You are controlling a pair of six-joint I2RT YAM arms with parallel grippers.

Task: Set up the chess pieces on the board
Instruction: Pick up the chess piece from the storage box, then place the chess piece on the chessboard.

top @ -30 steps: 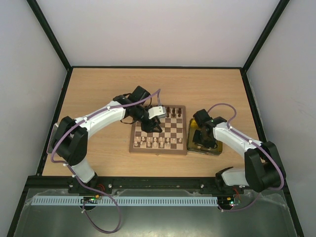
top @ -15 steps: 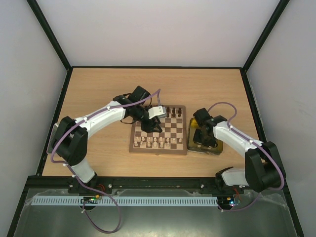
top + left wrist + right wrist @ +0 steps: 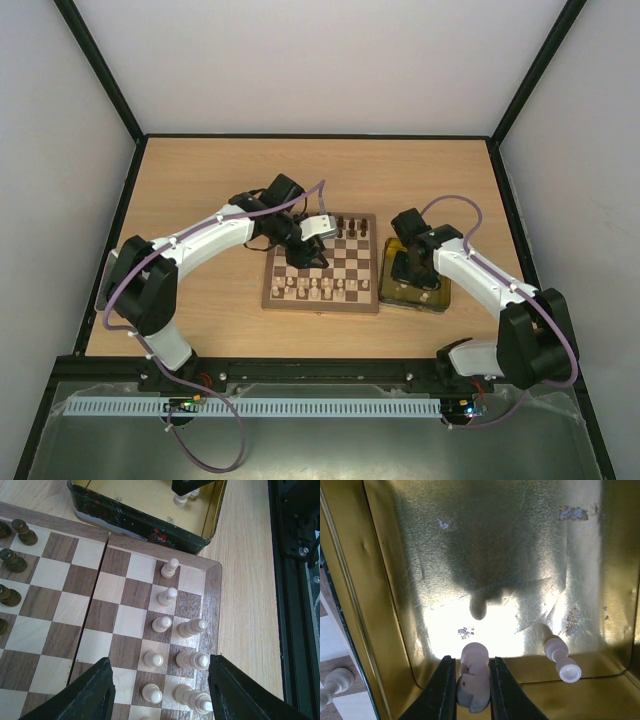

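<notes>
Three cameras on the board: one high, two on my wrists.
The fixed one sits above and behind my arm bases, looking down from afar over the whole desk. My left wrist camera looks steeply down, close above the board's corner, past my left hand to the gold tray beside the board. My right wrist camera peers very close into that tray, a sliver of board at its left.
</notes>
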